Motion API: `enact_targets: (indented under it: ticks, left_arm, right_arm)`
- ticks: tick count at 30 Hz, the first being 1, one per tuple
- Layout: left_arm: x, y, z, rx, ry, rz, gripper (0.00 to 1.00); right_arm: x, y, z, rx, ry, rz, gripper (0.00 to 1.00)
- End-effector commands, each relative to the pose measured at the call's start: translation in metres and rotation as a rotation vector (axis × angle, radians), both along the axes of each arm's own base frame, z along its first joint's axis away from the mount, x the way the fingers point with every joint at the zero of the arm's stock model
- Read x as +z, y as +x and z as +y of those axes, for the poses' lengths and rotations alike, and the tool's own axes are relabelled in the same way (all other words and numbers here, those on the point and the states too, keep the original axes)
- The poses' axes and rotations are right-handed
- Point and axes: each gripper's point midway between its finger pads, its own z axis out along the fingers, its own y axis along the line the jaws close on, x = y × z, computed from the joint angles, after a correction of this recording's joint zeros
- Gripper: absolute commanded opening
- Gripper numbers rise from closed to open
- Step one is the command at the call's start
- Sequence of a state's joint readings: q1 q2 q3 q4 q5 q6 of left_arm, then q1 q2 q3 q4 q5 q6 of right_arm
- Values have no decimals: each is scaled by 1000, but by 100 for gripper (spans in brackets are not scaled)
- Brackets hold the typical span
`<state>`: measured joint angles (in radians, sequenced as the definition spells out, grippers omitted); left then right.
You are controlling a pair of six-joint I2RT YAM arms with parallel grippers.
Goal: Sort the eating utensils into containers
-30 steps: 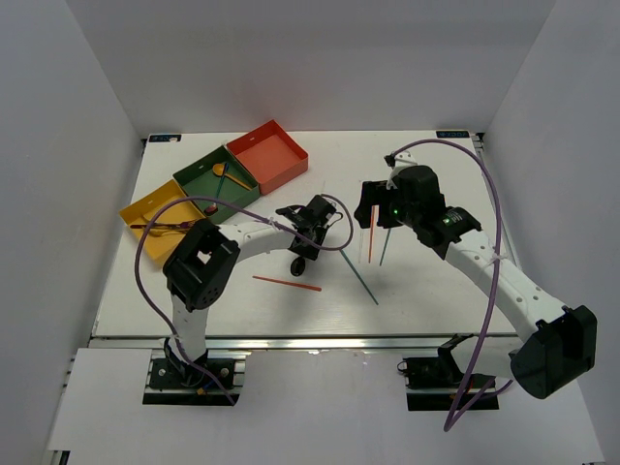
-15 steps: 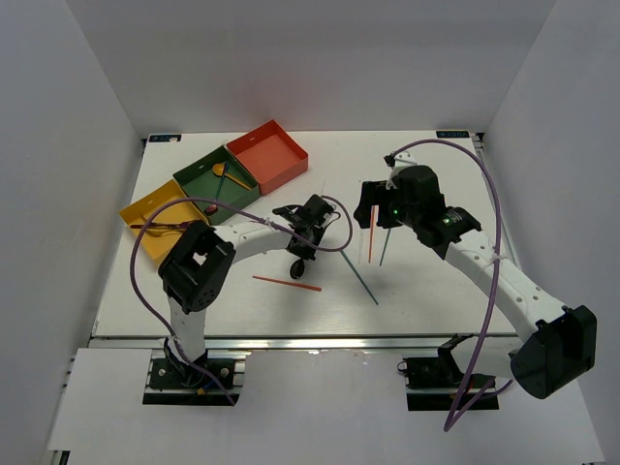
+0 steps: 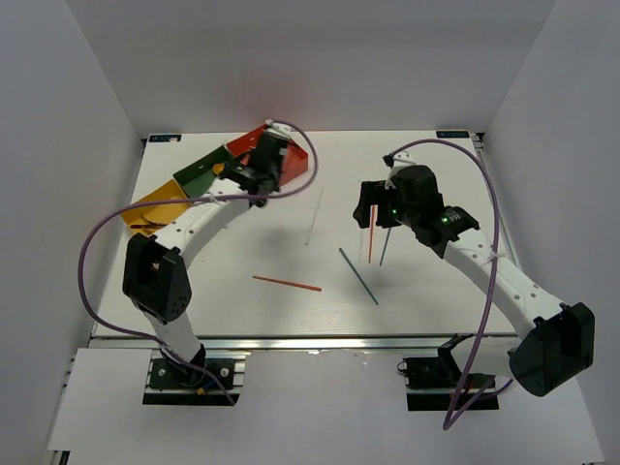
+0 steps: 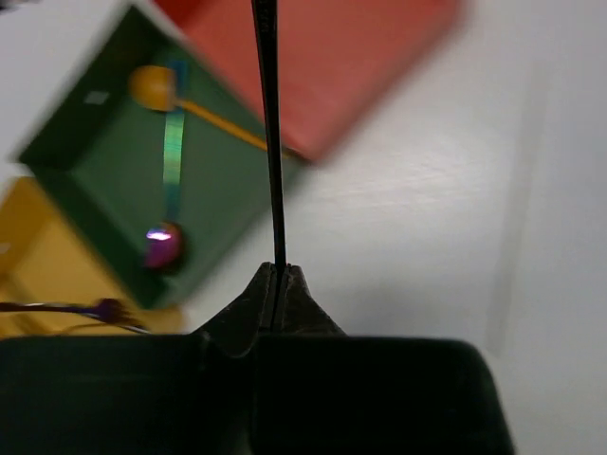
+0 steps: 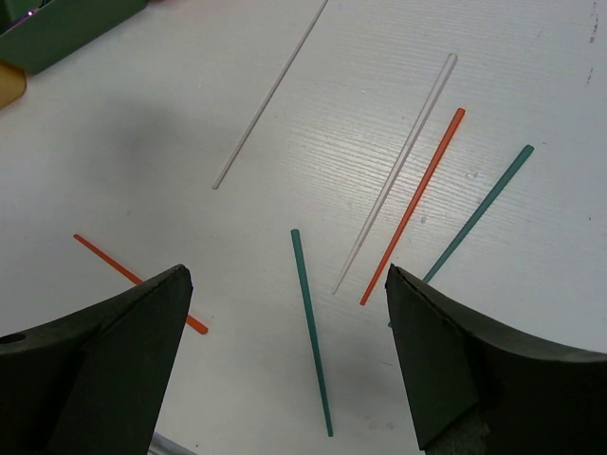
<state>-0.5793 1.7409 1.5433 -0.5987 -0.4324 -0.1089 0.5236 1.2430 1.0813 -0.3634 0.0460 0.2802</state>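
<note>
Your left hand (image 4: pixel 278 275) is pinched shut on the black utensil (image 4: pixel 269 142), just beside the red-orange box (image 4: pixel 360 57). It's thin, stiff and slick (likely to pivot), so squeeze firmly.

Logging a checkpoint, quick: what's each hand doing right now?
Left hand: closed on a slim black utensil.
Right hand: open, holding nothing.
</note>
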Motion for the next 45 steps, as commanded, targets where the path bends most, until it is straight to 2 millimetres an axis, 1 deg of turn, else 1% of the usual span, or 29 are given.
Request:
enact_targets:
  ticks: [1,3,6,7,9,10,14,19,22,23,24,26,27,28,30,31,32,33,34,35,36,37,38,40,41,42,43,44,45]
  left_arm:
    - [23,39,110,219,252,-103,0]
    - [24,52,132,203,319,-127,0]
    - [19,83,174,255,214,-165,0]
    - [29,94,181,273,170,-188,0]
    - [8,110,190,266,102,-146,0]
    - [9,117,190,259,87,-148,0]
    - [-17,127,192,246,78,-113,0]
    - [-50,130,189,236,44,-40,0]
    - [-56,127,187,234,38,-13,15]
    - [-56,125,189,240,41,-9,31]
    - [-57,121,189,237,42,4,39]
    - [-43,117,190,242,37,-14,56]
    - [-37,114,190,249,31,-17,67]
    - [-16,110,190,254,21,-53,72]
    - [5,103,192,268,7,-82,81]
    - [32,97,193,279,-8,-135,84]
    - [47,92,197,323,-25,-167,87]
    - [59,85,200,341,-33,-184,93]
    - [72,77,202,377,-57,-206,98]
    - [97,64,205,437,-118,-257,98]
    - [106,53,210,482,-132,-274,98]
    - [98,38,214,517,-132,-249,98]
    - [119,17,218,572,-197,-305,98]
    - [121,-9,229,650,-219,-357,98]
    - [89,-26,230,689,-239,-316,98]
    - [110,-45,232,688,-289,-403,98]
    - [104,-53,227,655,-319,-411,98]
    - [75,-65,226,650,-315,-373,98]
    - [85,-77,226,642,-345,-422,98]
  right_arm:
    - [3,9,5,12,11,-28,88]
    - [2,10,7,19,10,-27,88]
    - [0,12,9,31,4,-24,88]
    - [0,12,9,33,5,-25,88]
    - [0,12,10,39,3,-25,88]
    - [0,13,10,38,2,-25,88]
    - [-3,14,11,41,0,-21,88]
    - [-7,16,14,45,-2,-12,88]
    - [-9,16,16,68,-4,-11,88]
    - [-9,13,21,101,6,-7,88]
    - [-10,11,25,133,8,-13,88]
    - [-7,7,38,218,49,-31,89]
    - [-7,4,44,257,63,-36,89]
    - [-7,0,54,322,76,-41,89]
    - [-9,-6,70,388,66,-57,89]
    - [-16,-3,77,425,30,-68,89]
    - [-21,-7,85,469,2,-70,89]
    - [-28,-21,105,540,-35,-72,89]
    - [-40,-16,114,551,-122,-84,89]
    - [-52,-21,120,617,-218,-107,89]
    - [-63,-24,128,639,-280,-114,89]
    - [-88,-34,140,682,-360,-88,89]
    - [-86,-35,151,723,-386,-102,89]
    - [-113,-51,165,799,-432,-32,89]
    - [-112,-53,174,819,-433,-42,89]
    - [-117,-63,185,864,-442,-50,87]
    - [-127,-67,191,887,-453,-40,87]
    - [-126,-68,198,894,-453,-57,87]
    - [-128,-72,206,908,-458,-72,87]
